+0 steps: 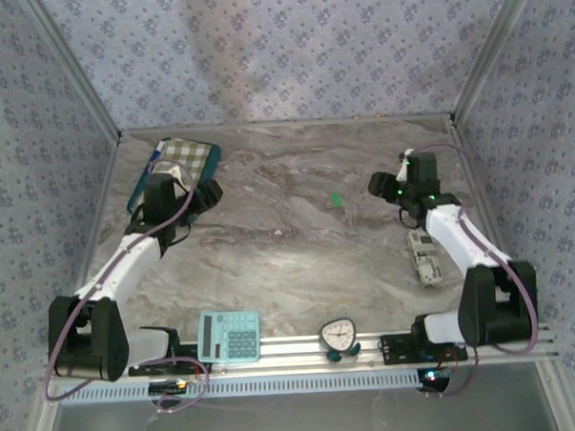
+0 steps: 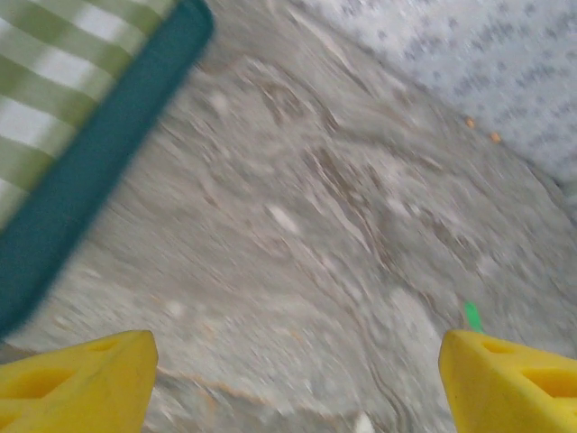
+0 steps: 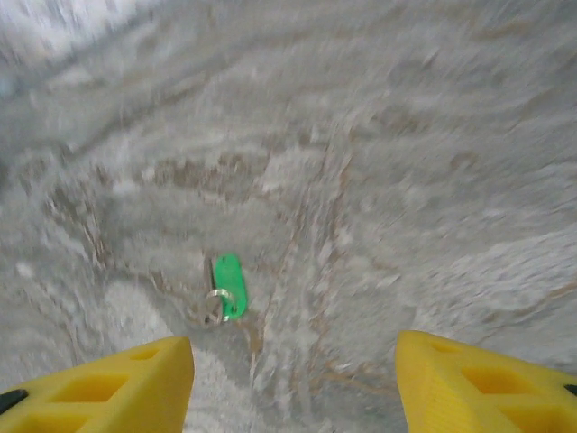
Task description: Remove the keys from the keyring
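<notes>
1. Near the middle of the desk (image 1: 289,258), a little toward the far right, lie the keys (image 1: 336,200). I count one small bright-green piece, flat on the marbled surface with open room all around it.
2. Through the right wrist camera I see the keys (image 3: 228,284) ahead of the right fingers (image 3: 108,388), with one thin metal keyring (image 3: 214,307) touching their near end. I cannot tell whether the ring passes through the piece.
3. I see the right fingers spread wide and grasping nothing. From above they (image 1: 378,185) hang to the right of the keys, apart from them and not far from the right wall.
4. I see the left fingers (image 2: 81,383) also spread wide and empty. From above they (image 1: 208,195) sit just beside a green checked cloth (image 1: 185,155) in the far left corner. That wrist view is blurred.
5. Patterned walls close the desk's far, left and right edges, and one metal rail (image 1: 303,348) runs along the near edge.
6. On that rail I count one teal calculator (image 1: 228,335) and one round dial (image 1: 339,334).
7. One white handset (image 1: 424,255) lies near the right edge, just beside the right arm.
8. The widest bare stretch I see is the centre, between the two arms.
</notes>
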